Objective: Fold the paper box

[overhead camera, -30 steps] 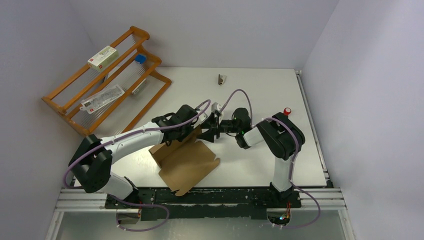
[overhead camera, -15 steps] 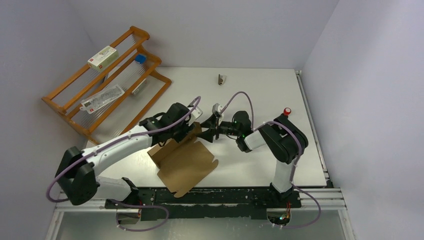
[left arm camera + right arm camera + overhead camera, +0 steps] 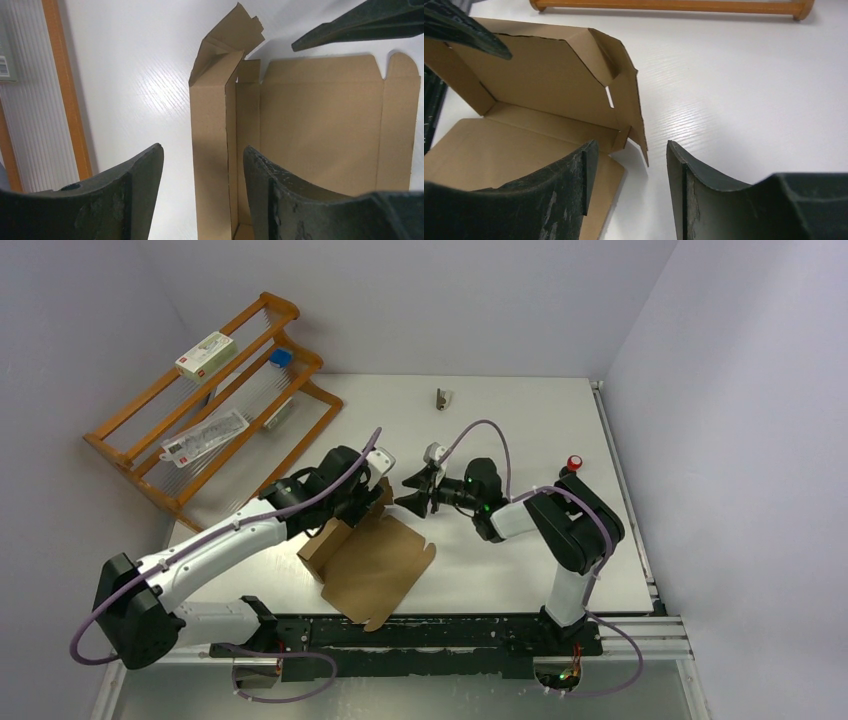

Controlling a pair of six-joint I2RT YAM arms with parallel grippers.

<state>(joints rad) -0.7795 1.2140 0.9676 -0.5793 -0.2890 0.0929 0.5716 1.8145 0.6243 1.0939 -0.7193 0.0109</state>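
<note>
The paper box (image 3: 375, 565) is a brown cardboard sheet lying flat on the table, with its far side wall folded upright (image 3: 210, 145). My left gripper (image 3: 362, 506) hovers over that wall. In the left wrist view the wall stands in the gap of the left gripper (image 3: 202, 152) and neither finger touches it, so the gripper is open. My right gripper (image 3: 409, 501) is just right of the box's far corner, open and holding nothing. In the right wrist view the pointed corner flap (image 3: 634, 115) ends just ahead of the right gripper (image 3: 629, 150). The panel (image 3: 499, 150) lies under the right gripper's left finger.
A wooden rack (image 3: 215, 390) stands at the back left, holding a white carton with red print (image 3: 205, 353) and a flat packet (image 3: 205, 437). A small grey object (image 3: 441, 398) sits at the far middle. A red-capped knob (image 3: 574, 462) is near the right arm.
My left gripper has opened, let go of the box wall and moved up. The right gripper has backed slightly away from the box corner. The wall stays upright.
</note>
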